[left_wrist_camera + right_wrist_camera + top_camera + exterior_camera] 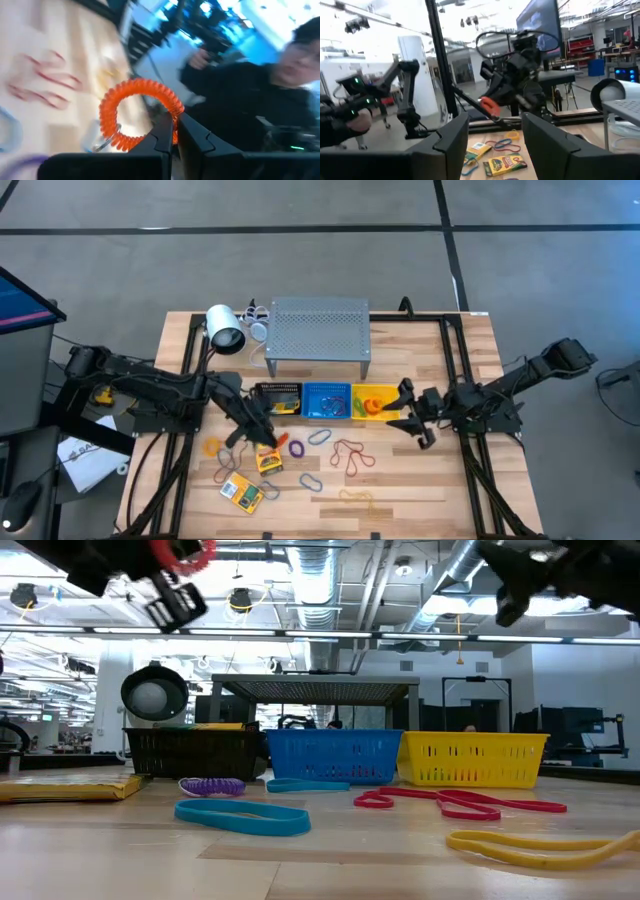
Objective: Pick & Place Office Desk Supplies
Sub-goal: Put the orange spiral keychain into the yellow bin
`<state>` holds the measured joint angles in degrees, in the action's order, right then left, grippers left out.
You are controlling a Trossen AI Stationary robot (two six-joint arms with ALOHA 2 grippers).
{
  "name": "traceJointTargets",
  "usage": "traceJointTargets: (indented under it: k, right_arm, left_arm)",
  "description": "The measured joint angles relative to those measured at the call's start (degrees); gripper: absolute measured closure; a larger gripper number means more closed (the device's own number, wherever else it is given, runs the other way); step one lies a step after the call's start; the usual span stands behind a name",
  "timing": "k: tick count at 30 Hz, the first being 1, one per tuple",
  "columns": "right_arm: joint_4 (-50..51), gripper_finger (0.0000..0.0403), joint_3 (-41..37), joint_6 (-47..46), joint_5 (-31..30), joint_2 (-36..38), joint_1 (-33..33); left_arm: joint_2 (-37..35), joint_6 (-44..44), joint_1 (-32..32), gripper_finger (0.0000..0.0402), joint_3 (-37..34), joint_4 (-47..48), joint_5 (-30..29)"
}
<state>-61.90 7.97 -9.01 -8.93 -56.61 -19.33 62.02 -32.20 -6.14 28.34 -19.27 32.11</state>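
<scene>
The left wrist view is heavily smeared, so we can make out little there beyond the left gripper [173, 131], its fingers clenched on an orange spiral coil loop [137, 114]. From above, that gripper [262, 438] sits over the near left part of the table [420, 490], and the coil shows only as a small orange spot beside it. The right gripper [492, 135] hangs with its fingers spread and nothing between them, near the yellow basket [376, 401].

We count three baskets in a row in front of the grey perforated shelf [318, 327]: black [277, 398], blue [326, 401] and yellow. Two crayon packs lie on the left, one [268, 461] near the left gripper and one [241, 493] nearer the table's front edge; their printing is too small to read. The red band loops [350, 454] overlap, so we cannot count them. A purple coil [212, 786] and a blue band [242, 816] lie in the foreground of the low view. A person [260, 100] shows, blurred, beyond the table.
</scene>
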Motion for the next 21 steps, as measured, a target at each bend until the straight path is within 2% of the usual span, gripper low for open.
traceJointTargets:
  k: [6,11,17,21]
  right_arm:
    - [0.1,0.0223,7.9,1.9,0.0,-12.3,1.1]
    - [0.0,0.0223,13.1,-1.6,-0.1,-21.1,4.9]
    - [-1.6,0.0223,16.4,-5.9,0.0,-26.1,9.7]
    - [-1.6,0.0223,18.6,-6.7,3.3,-27.2,11.5]
  left_arm:
    - [0.0,10.9,2.6,0.0394,0.0,0.2,-9.0]
    - [0.0,19.0,2.6,0.0394,0.0,0.3,-17.8]
    - [0.0,24.6,2.6,0.0394,0.0,0.1,-23.2]
    - [0.0,27.5,2.6,0.0394,0.0,-0.1,-26.7]
